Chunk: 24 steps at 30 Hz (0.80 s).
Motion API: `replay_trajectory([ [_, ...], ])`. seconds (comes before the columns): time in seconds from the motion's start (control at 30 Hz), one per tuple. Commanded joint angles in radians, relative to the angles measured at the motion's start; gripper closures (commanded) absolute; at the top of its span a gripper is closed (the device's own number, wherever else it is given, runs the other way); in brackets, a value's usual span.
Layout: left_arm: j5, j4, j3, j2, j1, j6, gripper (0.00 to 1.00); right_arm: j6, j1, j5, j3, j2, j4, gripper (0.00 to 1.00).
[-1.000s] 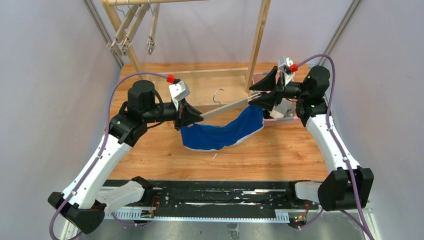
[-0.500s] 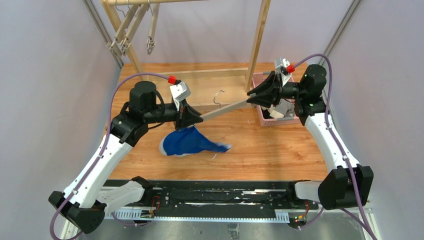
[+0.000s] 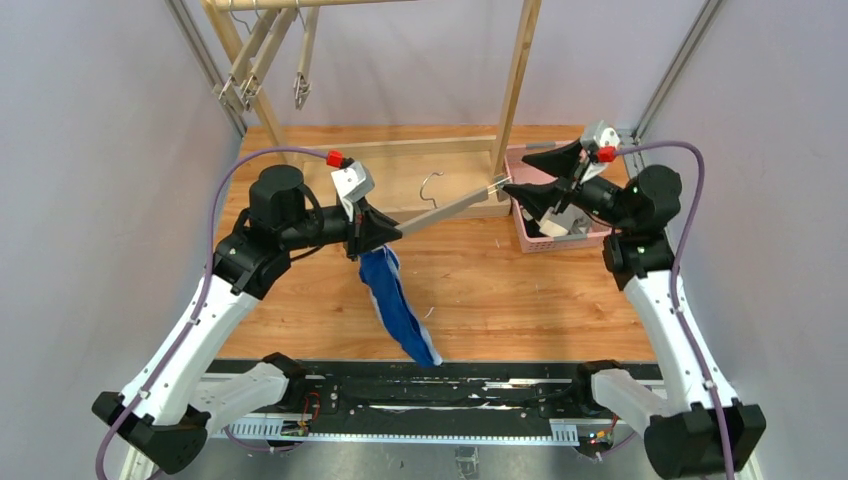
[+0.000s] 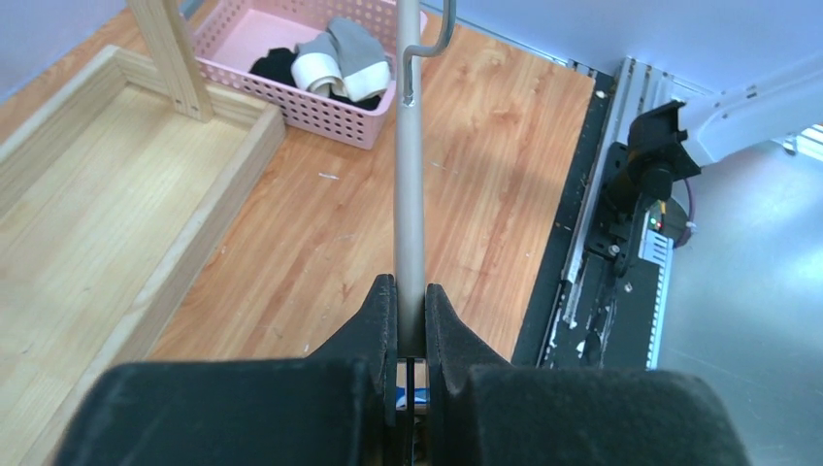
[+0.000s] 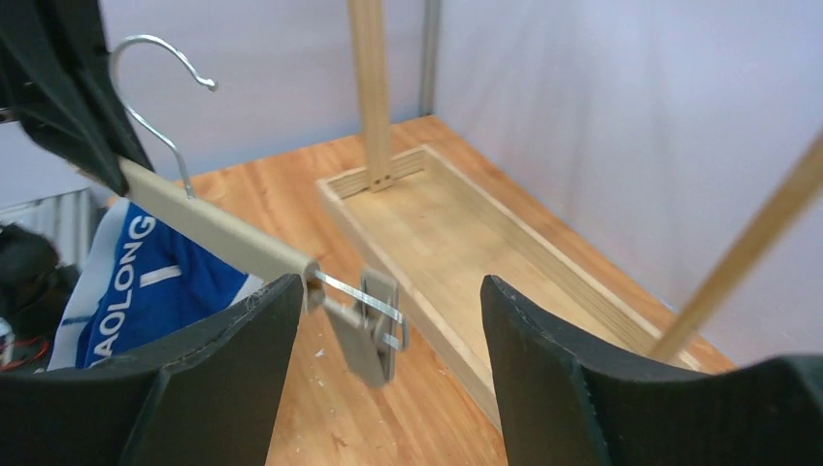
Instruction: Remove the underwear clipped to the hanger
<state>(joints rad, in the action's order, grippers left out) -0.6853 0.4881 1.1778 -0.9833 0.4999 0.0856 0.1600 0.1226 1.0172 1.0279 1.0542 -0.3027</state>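
Observation:
My left gripper (image 3: 378,235) is shut on the left end of the grey hanger bar (image 3: 445,210), holding it above the table; the left wrist view shows the fingers (image 4: 383,316) clamped on the bar (image 4: 410,146). The bright blue underwear (image 3: 395,300) hangs straight down from the bar's left end, still clipped there. My right gripper (image 3: 515,172) is open beside the hanger's right clip (image 3: 497,184). In the right wrist view that empty clip (image 5: 374,330) sits between the open jaws of my right gripper (image 5: 390,291), and the blue underwear (image 5: 146,282) is behind it. Black and grey underwear (image 4: 325,58) lie in the pink basket (image 3: 590,235).
A wooden rack (image 3: 520,80) stands at the back, its low frame (image 5: 456,243) on the table. Several empty clip hangers (image 3: 265,60) hang from its rail at the upper left. The pink basket (image 4: 243,29) sits at the rack's right foot. Walls close in on both sides.
The blue underwear came off the right clip and swung down to hang from the left end. My right gripper opened slightly wider and stayed beside the right clip. The left gripper kept hold of the bar.

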Motion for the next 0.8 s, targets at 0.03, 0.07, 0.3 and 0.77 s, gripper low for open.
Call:
replay_trajectory([
  [0.03, 0.088, -0.066, 0.023, 0.059, 0.004, -0.005, 1.0, 0.116, 0.011, -0.297, -0.149, -0.146, -0.154, 0.3],
  [0.07, 0.105, -0.079, 0.018, 0.068, 0.003, -0.011, 1.0, 0.149, 0.01, -0.316, -0.183, -0.167, -0.184, 0.28],
  [0.3, 0.162, -0.319, -0.07, 0.134, 0.003, -0.134, 1.0, 0.47, 0.012, -0.298, -0.409, -0.19, -0.583, 0.37],
  [0.77, 0.082, -0.593, -0.195, 0.111, 0.005, -0.366, 1.0, 0.867, 0.172, -0.194, -0.252, 0.24, -1.27, 0.38],
])
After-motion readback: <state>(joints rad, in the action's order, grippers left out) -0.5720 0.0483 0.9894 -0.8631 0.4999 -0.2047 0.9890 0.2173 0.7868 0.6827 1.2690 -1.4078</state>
